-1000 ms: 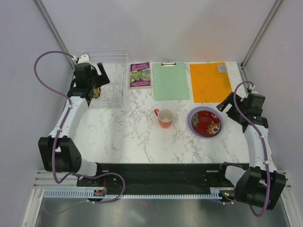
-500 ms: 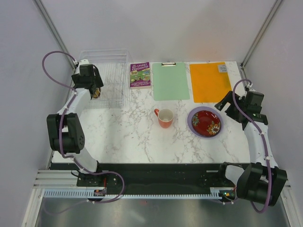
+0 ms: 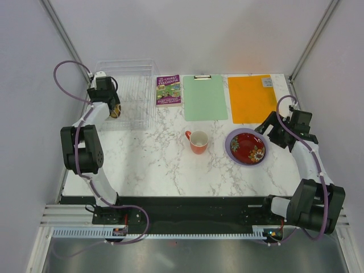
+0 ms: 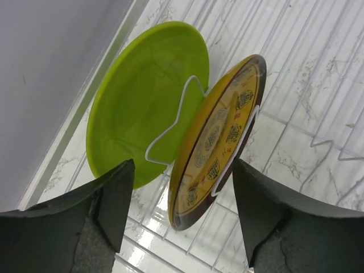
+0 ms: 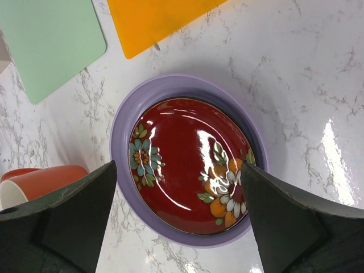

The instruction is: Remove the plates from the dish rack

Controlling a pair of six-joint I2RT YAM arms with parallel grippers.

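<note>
Four plates in all. Two stand on edge in the rack [image 3: 128,94] at the table's ten o'clock corner: one green plate [image 4: 142,102] and, at its four o'clock in the left wrist view, one yellow plate [image 4: 219,136] with a dark pattern. The left gripper [image 4: 182,164] hangs over them, jaws spread, grasping nothing. The other two lie stacked at three o'clock of the one mug [image 3: 198,141], the red plate [image 5: 187,165] on the lavender plate [image 5: 122,136]. The right gripper [image 5: 177,166] hovers above that stack, jaws apart, empty. One book [image 3: 168,90], one clipboard [image 3: 205,98] and one orange mat [image 3: 252,98] line the twelve o'clock edge.
</note>
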